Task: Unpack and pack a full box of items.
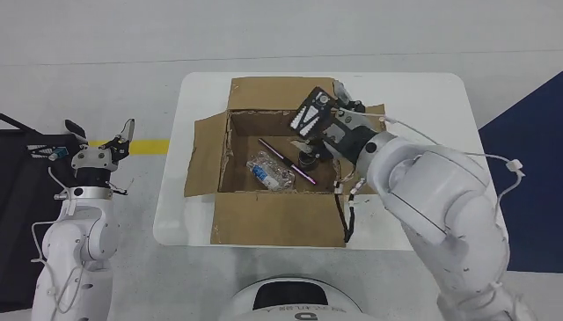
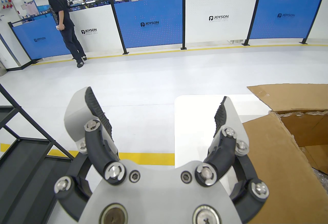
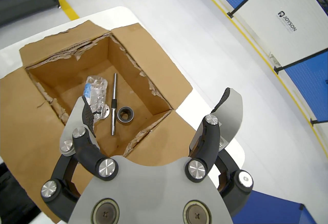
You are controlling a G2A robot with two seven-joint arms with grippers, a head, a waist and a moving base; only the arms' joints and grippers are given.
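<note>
An open cardboard box (image 1: 264, 217) stands in the middle of the white table (image 1: 422, 101), its flaps folded outward. On its floor lie a crumpled clear plastic bag (image 1: 270, 171) (image 3: 96, 94), a thin metal rod (image 1: 288, 160) (image 3: 114, 104) and a dark ring-shaped part (image 1: 305, 156) (image 3: 125, 114). My right gripper (image 1: 321, 108) (image 3: 157, 101) hangs open above the box's right rim, holding nothing. My left gripper (image 1: 101, 133) (image 2: 156, 101) is open and empty, off the table's left side, with a box flap (image 2: 276, 148) to its right.
A black metal shelf rack (image 1: 18, 171) (image 2: 25, 153) stands on the floor close to the left arm. A yellow floor line (image 1: 148, 146) runs past the table's left edge. Bare table surface lies right of the box. Blue and white barrier panels (image 2: 215, 17) ring the area.
</note>
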